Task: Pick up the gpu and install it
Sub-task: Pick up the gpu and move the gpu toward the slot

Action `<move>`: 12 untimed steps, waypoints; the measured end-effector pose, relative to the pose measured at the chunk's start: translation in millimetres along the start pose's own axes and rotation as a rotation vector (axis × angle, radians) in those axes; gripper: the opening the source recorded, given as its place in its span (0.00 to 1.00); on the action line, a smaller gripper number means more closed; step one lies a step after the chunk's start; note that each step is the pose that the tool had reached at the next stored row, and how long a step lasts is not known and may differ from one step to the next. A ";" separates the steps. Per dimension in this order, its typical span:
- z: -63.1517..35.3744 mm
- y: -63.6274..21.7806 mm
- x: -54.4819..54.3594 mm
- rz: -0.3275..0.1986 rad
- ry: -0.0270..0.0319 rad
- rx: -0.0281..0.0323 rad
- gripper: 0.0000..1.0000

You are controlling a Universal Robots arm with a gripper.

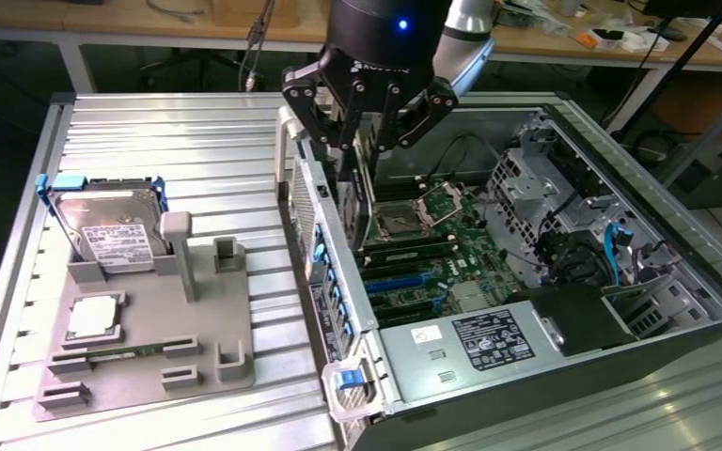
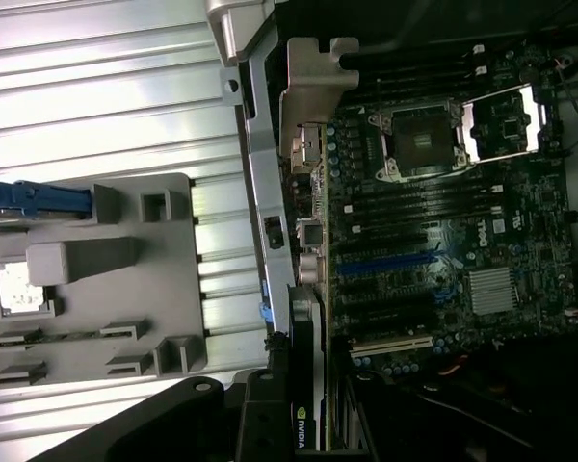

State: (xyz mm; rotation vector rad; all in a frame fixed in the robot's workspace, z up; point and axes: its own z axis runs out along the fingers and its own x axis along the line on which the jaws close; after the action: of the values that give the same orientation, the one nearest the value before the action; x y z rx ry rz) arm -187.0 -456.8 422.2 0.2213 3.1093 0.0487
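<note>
I look down on a ribbed metal table point(image 1: 161, 132). On the exterior view's left lies a grey holder tray point(image 1: 211, 310). At its far end a hard drive point(image 1: 110, 235) with a white label leans in a blue caddy point(image 1: 60, 183); nearer, a CPU chip point(image 1: 95, 319) sits in a square pocket, with a narrow RAM stick point(image 2: 58, 337) slotted just beside it. On the exterior view's right an open computer case point(image 1: 699, 310) lies on its side, showing me the motherboard point(image 1: 443, 254), its bare CPU socket point(image 1: 405, 221) and, at the near end, a labelled power supply point(image 1: 487, 343).
</note>
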 end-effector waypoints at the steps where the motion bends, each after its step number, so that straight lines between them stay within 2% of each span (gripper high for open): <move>1: 0.0 0.1 -0.6 0.000 0.0000 0.0000 0.27; 7: 0.1 0.5 -3.7 0.000 0.0000 0.0000 0.27; 12: 0.3 1.5 -10.3 0.000 0.0000 0.0000 0.27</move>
State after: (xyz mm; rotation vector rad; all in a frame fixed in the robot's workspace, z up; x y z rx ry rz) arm -176.6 -456.8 422.2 0.2213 3.1093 0.0487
